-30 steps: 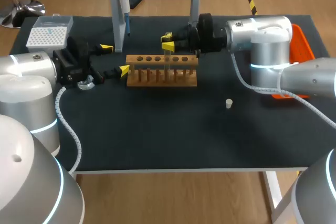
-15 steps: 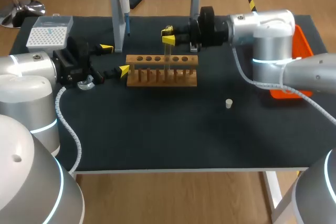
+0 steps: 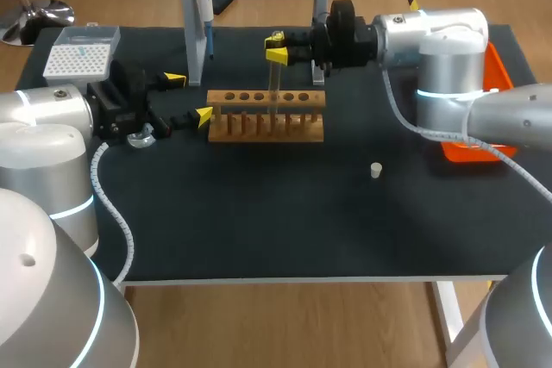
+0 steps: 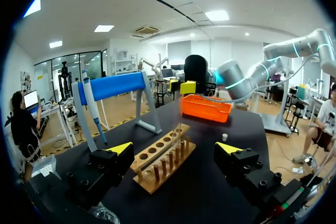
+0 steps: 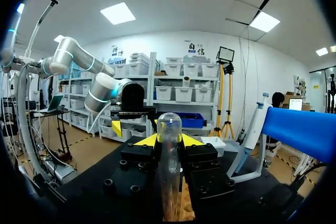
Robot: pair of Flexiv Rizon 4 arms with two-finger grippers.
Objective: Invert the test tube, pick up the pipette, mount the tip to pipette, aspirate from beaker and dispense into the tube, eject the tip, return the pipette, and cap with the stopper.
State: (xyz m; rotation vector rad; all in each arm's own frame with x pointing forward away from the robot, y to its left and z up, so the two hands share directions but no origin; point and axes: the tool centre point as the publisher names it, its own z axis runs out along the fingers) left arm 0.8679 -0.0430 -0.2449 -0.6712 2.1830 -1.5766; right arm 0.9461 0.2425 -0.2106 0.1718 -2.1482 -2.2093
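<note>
**Head view.** 1 right gripper [image 3: 276, 47], pinching 1 glass test tube [image 3: 273, 84] upright over the wooden tube rack [image 3: 267, 118]. Whether the tube's lower end is clear of its hole cannot be told. 1 left gripper [image 3: 190, 97], fingers spread and empty, just beside the rack's end. 1 stopper [image 3: 376, 170] lies well apart on the mat. 1 pipette [image 3: 207, 32] hangs on its stand.

**Left wrist view.** Fingers wide apart, with the rack ahead between them and nothing touched.

**Right wrist view.** Tube clamped from 2 sides, rounded closed end uppermost.

**Step judged.** The 1st, inverting the tube. The next move calls for lifting the tube clear, a half turn of the wrist, and reseating it mouth-up.
</note>
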